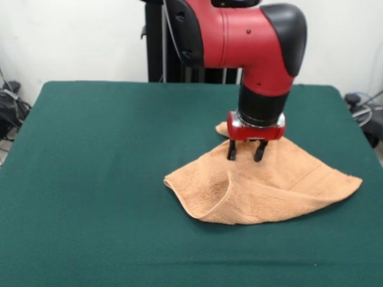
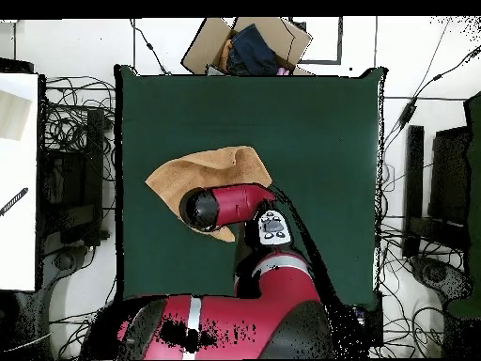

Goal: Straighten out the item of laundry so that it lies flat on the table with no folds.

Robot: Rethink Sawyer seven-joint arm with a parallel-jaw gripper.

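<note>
Towel (image 1: 263, 185) is a peach-orange terry one, fuzzy looped texture, and right now it's bunched into a rough triangle shape rather than lying square. One corner is folded over on the near-left side, making a curled flap with a raised ridge running down it, and you can see a woven band along the lower edge. It sits on the dark green, felt-looking worktop (image 1: 90, 179), a bit right of centre in the front view and closer to the far side than the near edge. The hand (image 1: 245, 152) is right over the back part of the towel, its two short black fingers (image 1: 231, 150) spread apart with a clear gap between them, tips down at the cloth, nothing pinched in there. From above, the fat red and black arm (image 2: 225, 205) covers a good chunk of the towel, so only its upper and left parts show. Off the worktop's edge there's an open cardboard box (image 2: 246, 45) with something dark inside, plus a mess of cables (image 2: 70, 122) on the floor at the sides.
</note>
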